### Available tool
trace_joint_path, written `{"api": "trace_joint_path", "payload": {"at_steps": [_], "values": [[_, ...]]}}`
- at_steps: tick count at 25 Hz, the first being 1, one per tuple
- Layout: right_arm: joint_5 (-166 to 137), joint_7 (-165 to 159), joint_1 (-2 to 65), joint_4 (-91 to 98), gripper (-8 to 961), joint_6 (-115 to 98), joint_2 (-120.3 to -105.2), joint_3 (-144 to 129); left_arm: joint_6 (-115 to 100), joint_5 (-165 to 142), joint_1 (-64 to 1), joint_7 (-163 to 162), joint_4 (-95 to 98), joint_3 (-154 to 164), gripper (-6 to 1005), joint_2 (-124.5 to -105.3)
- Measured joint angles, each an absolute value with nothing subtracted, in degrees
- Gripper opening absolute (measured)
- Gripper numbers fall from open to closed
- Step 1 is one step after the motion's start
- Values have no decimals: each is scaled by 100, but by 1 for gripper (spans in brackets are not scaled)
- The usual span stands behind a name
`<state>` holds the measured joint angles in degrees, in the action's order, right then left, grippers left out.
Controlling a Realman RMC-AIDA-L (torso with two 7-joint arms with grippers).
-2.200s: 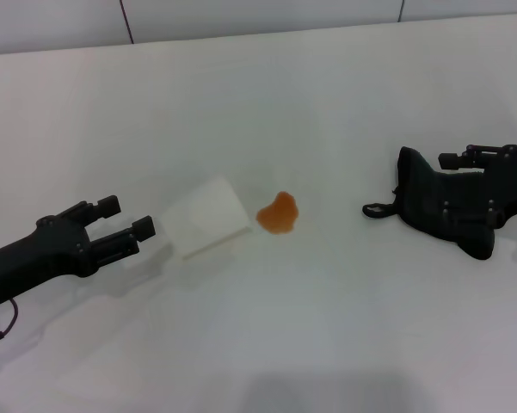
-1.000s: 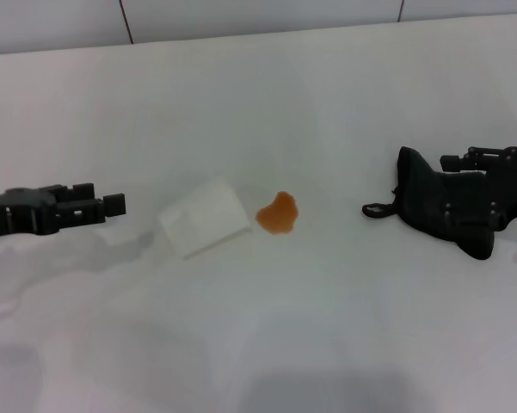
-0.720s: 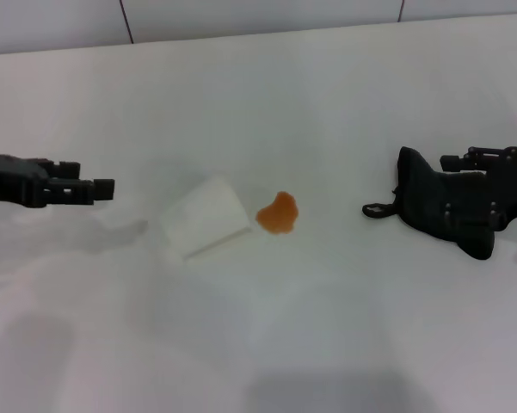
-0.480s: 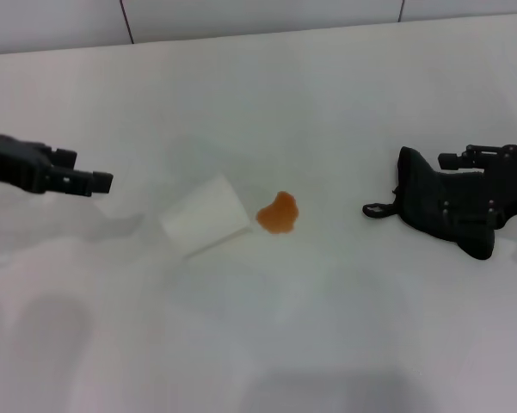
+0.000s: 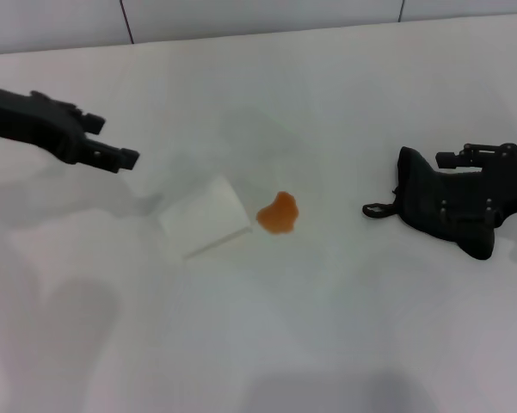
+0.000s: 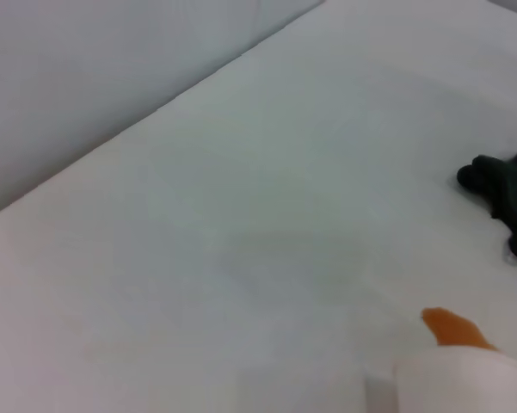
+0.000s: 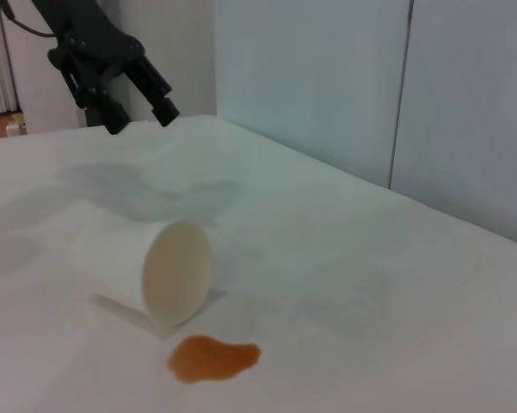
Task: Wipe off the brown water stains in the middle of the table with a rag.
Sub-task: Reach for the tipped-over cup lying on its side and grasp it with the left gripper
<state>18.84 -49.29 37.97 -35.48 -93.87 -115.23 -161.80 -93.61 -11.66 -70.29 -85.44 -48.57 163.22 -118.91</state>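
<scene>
One white table (image 5: 344, 344) here. On it, one white paper cup (image 5: 204, 217), tipped on its side. One orange-brown puddle (image 5: 278, 212), a single patch with a lobed edge. One black rag (image 5: 434, 209), crumpled. And two black grippers: left gripper (image 5: 112, 156) and right gripper (image 5: 490, 168).

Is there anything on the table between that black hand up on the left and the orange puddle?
Yes: a white paper cup lies tipped on its side between the left hand and the puddle, mouth toward the puddle. The head view shows it.
</scene>
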Motion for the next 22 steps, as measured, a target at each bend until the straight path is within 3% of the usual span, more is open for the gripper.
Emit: {"api": "trace_joint_path", "payload": {"at_steps": [22], "values": [[1917,-4934,3788,-3559,708,-9349,-11522,-16180,-8851,-1998,-7432,-8537,-3502,16313,862,-11909]]}}
